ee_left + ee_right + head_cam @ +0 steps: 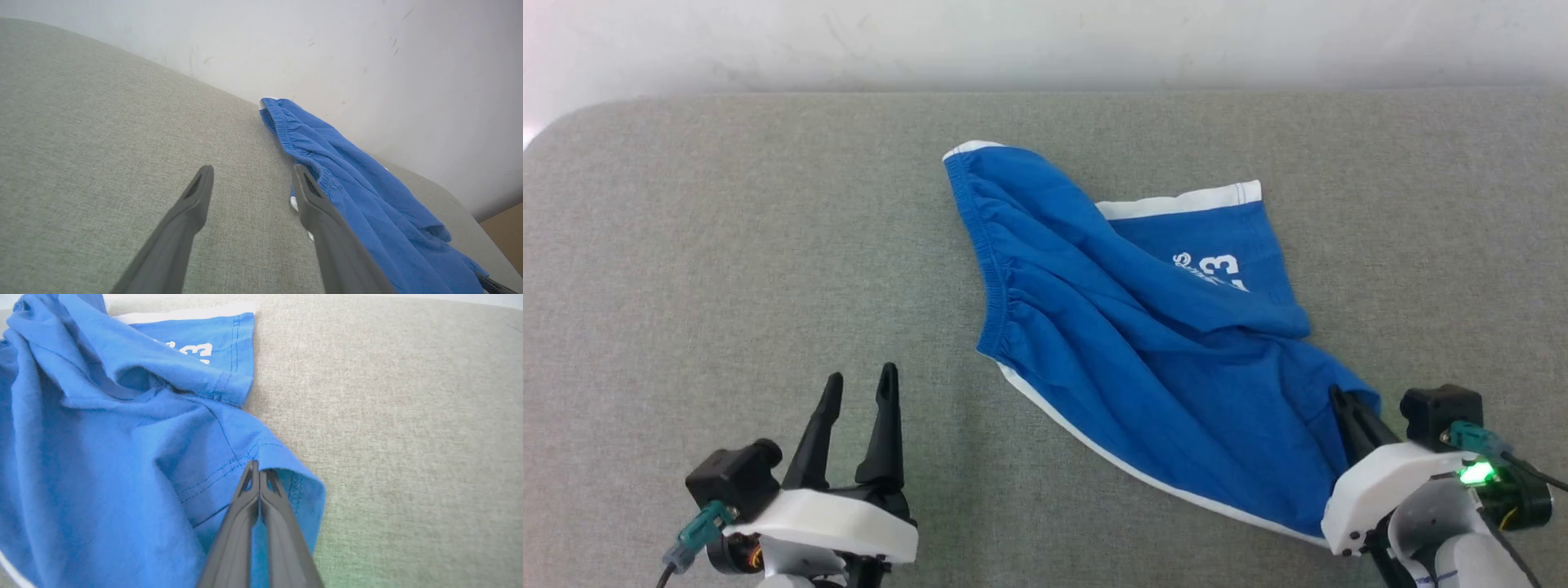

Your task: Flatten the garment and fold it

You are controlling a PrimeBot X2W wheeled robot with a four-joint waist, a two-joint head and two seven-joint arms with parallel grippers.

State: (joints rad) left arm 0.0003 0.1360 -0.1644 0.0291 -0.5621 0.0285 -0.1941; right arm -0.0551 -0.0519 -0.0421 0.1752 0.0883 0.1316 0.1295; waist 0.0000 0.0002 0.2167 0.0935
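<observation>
One bright blue soft jersey garment (1143, 359), white-trimmed, lies crumpled right of centre on your one grey fabric table (727, 245); flattening in hand: of two grippers, the right gripper (1343, 404), five o'clock, pinches its hem corner (302, 486), the left gripper (858, 388), seven o'clock, gapes empty and likely needs the waistband (992, 269) next.

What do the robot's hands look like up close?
Each is a pincer of two long, dark, pointed fingers. The left gripper and the right gripper both sit on a smooth white wrist shell, with a black boxy block beside it and a teal plug trailing a thin cable. A green light glows on the right wrist.
</observation>
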